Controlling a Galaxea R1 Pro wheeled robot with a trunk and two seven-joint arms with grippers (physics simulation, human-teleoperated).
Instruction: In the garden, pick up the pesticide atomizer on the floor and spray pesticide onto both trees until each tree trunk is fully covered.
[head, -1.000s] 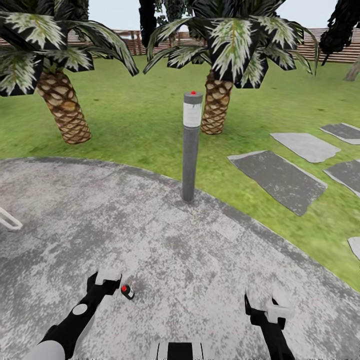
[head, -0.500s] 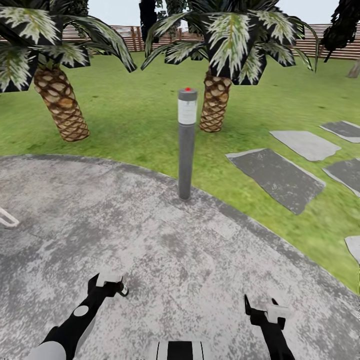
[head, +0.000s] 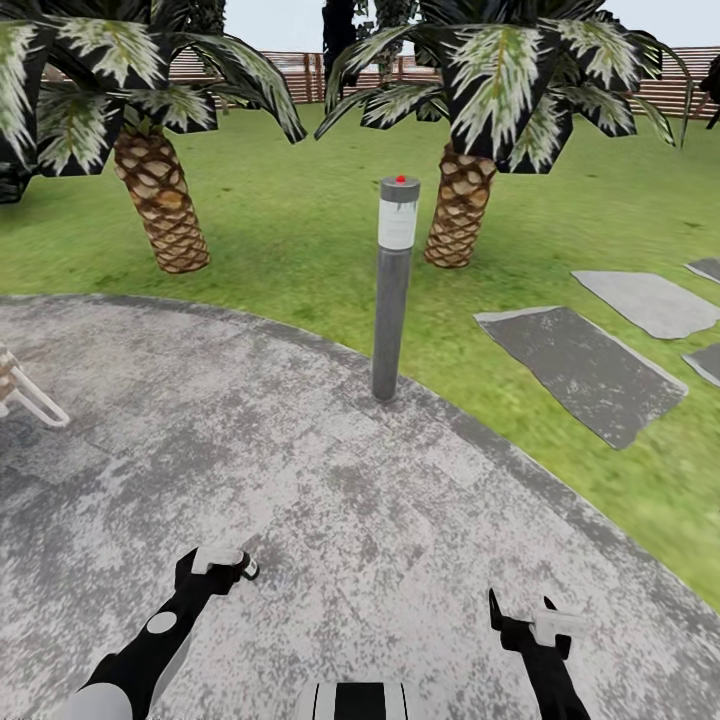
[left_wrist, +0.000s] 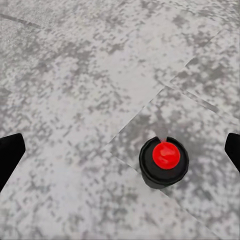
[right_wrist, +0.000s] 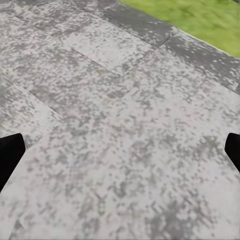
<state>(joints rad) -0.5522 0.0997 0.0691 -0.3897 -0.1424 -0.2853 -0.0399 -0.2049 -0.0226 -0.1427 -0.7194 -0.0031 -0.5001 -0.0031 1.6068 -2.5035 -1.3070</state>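
Ground: the robot stands on a round grey paved patch (head: 330, 480), with lawn (head: 300, 240) beyond its curved edge.
Landmark: a grey lamp post (head: 392, 290) with a red dot on top rises at the paving's far edge.
Sprayer: a small black can with a red cap (left_wrist: 164, 162) sits on the paving, on the robot's side of the post and to its left, right under the left gripper. My guess is this is the atomizer, seen from above.
Left gripper (head: 228, 562): fingers spread wide, nothing between them, poised over the can as if lining up a grab from above.
Right gripper (head: 522, 612): fingers apart and empty too, hanging over bare paving, parked out of the way.
Palms: two scaly-trunked palms (head: 160, 195) stand on the lawn behind the post; these are the spray targets.
Fence: brown slats (head: 290, 75) close off the far lawn.
Stage: pickup not yet done, spraying not started.
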